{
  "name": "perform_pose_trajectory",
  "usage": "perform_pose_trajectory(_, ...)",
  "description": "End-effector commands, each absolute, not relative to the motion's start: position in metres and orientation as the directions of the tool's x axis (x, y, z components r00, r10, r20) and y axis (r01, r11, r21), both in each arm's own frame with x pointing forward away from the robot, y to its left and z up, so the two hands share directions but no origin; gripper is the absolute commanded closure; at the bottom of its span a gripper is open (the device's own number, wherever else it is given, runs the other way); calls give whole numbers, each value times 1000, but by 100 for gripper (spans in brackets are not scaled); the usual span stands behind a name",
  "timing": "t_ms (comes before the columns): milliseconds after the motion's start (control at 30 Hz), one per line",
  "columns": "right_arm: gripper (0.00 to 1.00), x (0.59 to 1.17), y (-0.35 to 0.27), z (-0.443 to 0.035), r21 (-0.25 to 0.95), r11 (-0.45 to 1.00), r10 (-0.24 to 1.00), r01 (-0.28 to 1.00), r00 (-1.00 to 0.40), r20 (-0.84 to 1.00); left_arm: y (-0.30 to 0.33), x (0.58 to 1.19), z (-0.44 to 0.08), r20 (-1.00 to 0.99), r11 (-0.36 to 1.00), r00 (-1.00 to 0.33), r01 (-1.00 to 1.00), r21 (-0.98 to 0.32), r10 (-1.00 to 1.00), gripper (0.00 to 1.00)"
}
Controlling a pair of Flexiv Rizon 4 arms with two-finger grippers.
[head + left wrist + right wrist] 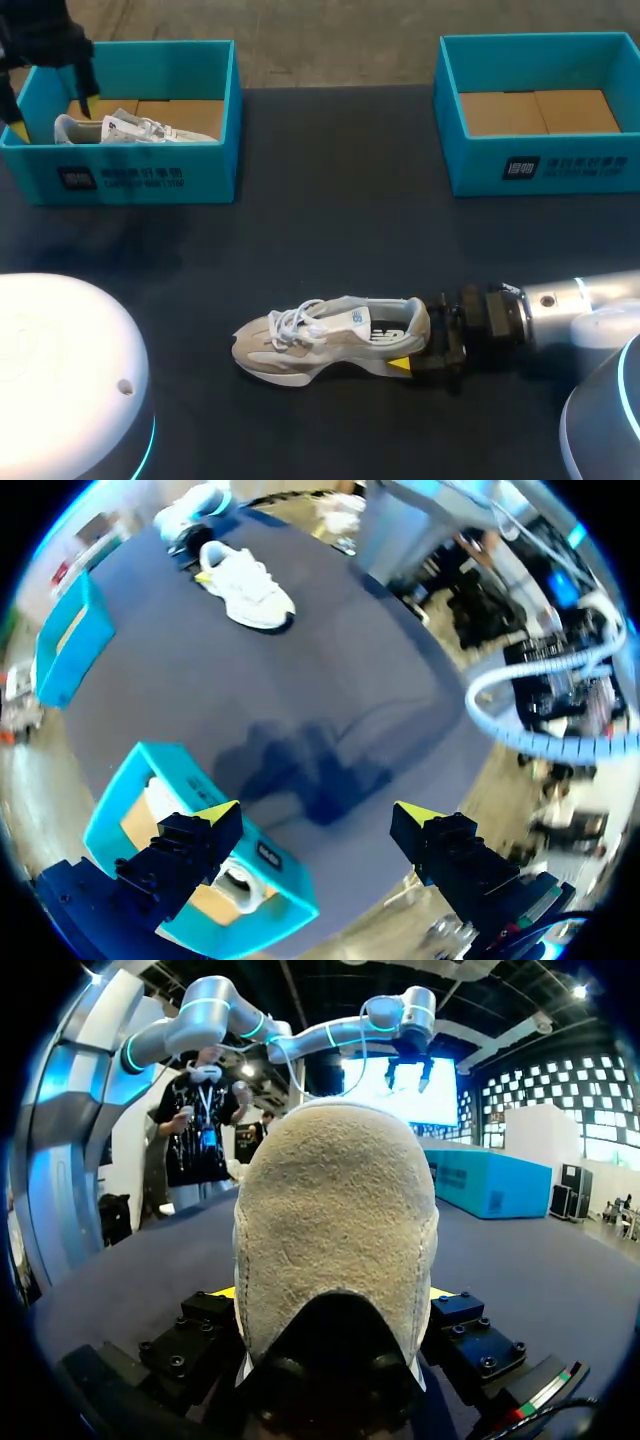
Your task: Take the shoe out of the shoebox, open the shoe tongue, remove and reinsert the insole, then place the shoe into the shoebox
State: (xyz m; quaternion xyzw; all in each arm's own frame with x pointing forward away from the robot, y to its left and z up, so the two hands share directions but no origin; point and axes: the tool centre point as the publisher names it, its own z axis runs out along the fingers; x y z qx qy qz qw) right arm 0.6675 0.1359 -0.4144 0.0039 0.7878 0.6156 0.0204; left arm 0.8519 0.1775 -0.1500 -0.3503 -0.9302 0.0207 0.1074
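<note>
The right jaws clamp the shoe [320, 340] by its heel toward the table's [340, 230] near edge; the left jaws gape over the far-left shoebox [150, 175]. Best pin it flat while lifting the tongue [322, 312].

The right arm [590, 300] was laid low and flat — the right gripper [415, 338] was closed on the heel of the shoe [320, 340]. The left gripper [315, 815] was held up high, fingers [190, 850] spread wide.

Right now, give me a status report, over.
Right gripper shut on shoe at the heel; shoe upright on table. Left gripper open above left shoebox, second shoe inside. Nothing between shoe and boxes.
</note>
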Motion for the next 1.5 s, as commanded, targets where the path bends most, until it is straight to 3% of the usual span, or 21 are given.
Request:
perform_pose_trajectory(33,100,666,137,-413,969,248,32,-18,-999,-26,181,860,-150,200,789,-763,597,-146,614,0)
perform_pose_trajectory(267,100,666,137,-413,969,248,32,-18,-999,-26,181,860,-150,200,789,-763,597,-146,614,0)
perform_pose_trajectory(367,100,666,137,-413,969,248,32,-18,-999,-26,169,841,-151,178,846,-828,513,-145,532,0)
perform_pose_trajectory(633,100,666,137,-413,969,248,32,-18,-999,-26,134,777,-158,99,998,-994,56,9,55,0)
perform_pose_trajectory(767,100,666,137,-413,969,248,32,-18,-999,-26,114,749,-164,107,979,-973,-205,22,-206,0)
perform_pose_trajectory(933,100,666,137,-413,969,248,32,-18,-999,-26,98,733,-174,234,932,-908,-362,-24,-347,0)
perform_pose_trajectory(1500,100,666,137,-413,969,248,32,-18,-999,-26,94,730,-177,208,931,-911,-364,-2,-356,0)
